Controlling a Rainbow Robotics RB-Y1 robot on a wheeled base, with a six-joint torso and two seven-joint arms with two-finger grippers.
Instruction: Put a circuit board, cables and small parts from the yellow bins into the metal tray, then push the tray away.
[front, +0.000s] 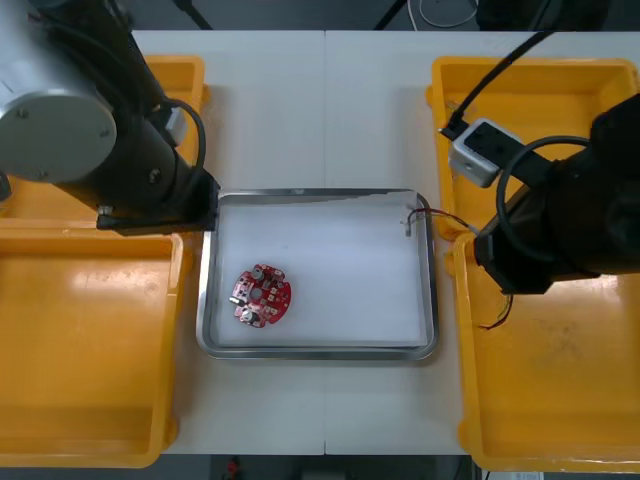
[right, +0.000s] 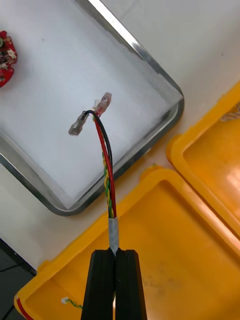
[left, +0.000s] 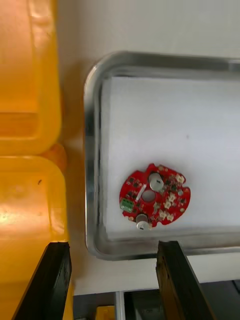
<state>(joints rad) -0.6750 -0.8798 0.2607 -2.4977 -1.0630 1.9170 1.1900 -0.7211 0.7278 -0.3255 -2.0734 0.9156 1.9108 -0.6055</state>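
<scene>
A round red circuit board (front: 262, 295) (left: 155, 195) lies in the white-lined metal tray (front: 318, 350), toward its near left corner. My right gripper (right: 114, 280) is shut on a red and yellow cable (right: 107, 172), and the cable's clear-sleeved end connectors (right: 91, 116) hang over the tray's far right corner (right: 165, 87). In the front view that cable (front: 432, 218) reaches across the tray's right rim from my right arm (front: 560, 215). My left gripper (left: 112, 280) is open, held above the tray's left edge, with nothing between its fingers.
Two yellow bins stand at each side: left near bin (front: 85, 345), left far bin (front: 185, 85), right near bin (front: 555, 375), right far bin (front: 540, 95). The held cable's other end hangs over the right near bin. The left bins look bare.
</scene>
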